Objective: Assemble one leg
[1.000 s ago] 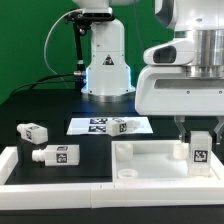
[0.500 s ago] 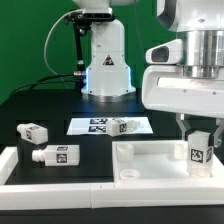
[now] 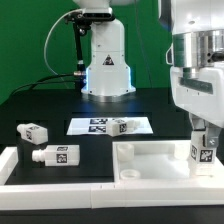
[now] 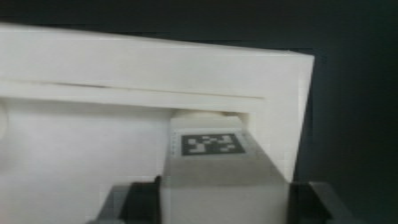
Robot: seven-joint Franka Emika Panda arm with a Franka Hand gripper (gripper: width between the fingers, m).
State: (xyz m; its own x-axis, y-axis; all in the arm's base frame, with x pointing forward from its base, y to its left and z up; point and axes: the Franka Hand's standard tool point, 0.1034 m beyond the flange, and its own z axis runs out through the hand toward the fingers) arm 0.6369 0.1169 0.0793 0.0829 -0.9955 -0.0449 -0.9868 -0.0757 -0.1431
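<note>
The gripper (image 3: 203, 137) grasps one leg (image 3: 203, 148) upright between its fingers, tag facing outward, at the exterior view's right end of the big white tray-shaped part (image 3: 150, 160); in the wrist view the same leg (image 4: 217, 165) shows pinched between the two dark fingers (image 4: 135, 203), with a corner of the tray part (image 4: 160, 80) beyond it. The step in hand looks like turning the leg into its corner of the tray part. The next move probably calls for opening the fingers to let go of the leg, which already sits in its seat there. Three more legs wait: two (image 3: 34, 132) (image 3: 56, 154) at the exterior view's left on the black table (image 3: 40, 105), one (image 3: 123, 126) on the marker board (image 3: 90, 127). Against the picture a second ago, the gripper and its leg have turned in place at the tray's corner, while the loose legs lie as they did.
</note>
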